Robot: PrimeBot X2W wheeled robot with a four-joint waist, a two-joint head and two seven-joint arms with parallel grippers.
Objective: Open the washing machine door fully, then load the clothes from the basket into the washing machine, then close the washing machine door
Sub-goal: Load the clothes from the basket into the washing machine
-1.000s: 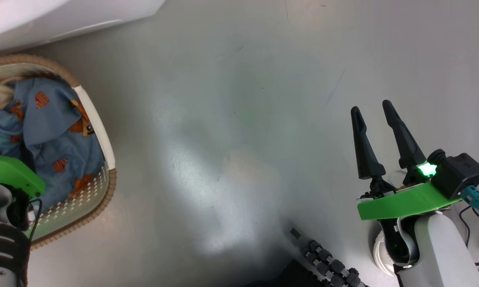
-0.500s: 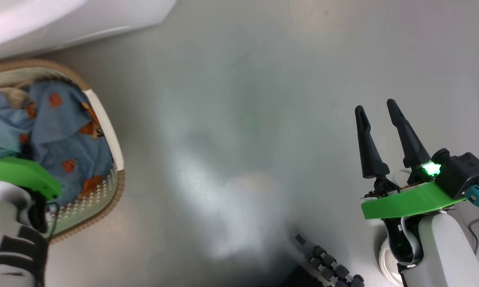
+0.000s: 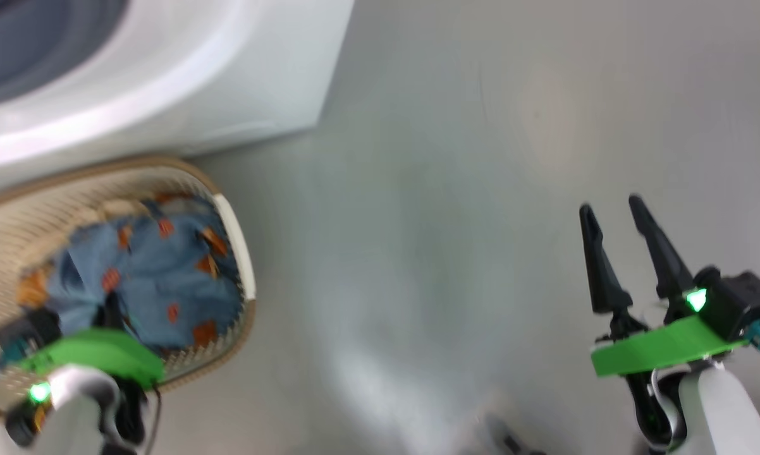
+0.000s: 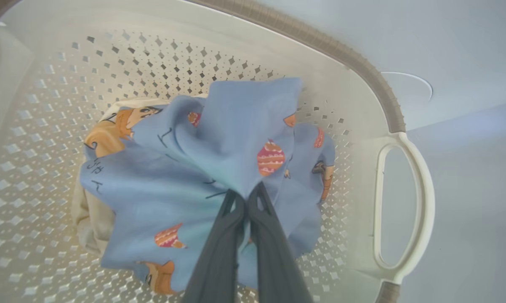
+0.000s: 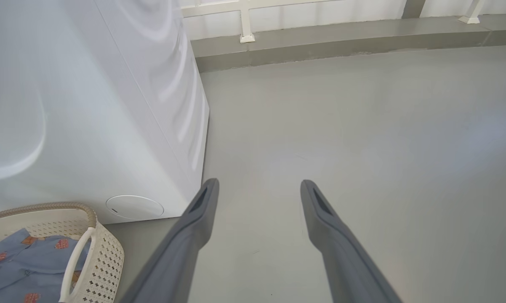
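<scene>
Left gripper (image 4: 246, 198) clamped on the clothes (image 4: 194, 160), bunch low inside the basket (image 4: 354, 63). Washing machine (image 3: 196, 76) sits just beyond basket, ahead of left arm. Right gripper (image 3: 611, 205) spread, well apart.

No words or numbers can be read. The light blue cloth with orange-red cartoon pictures (image 4: 236, 126), lying in the cream plastic basket with little holes (image 4: 46, 84), has small dark marks (image 4: 96, 168) like letters, too crumpled to read.
</scene>
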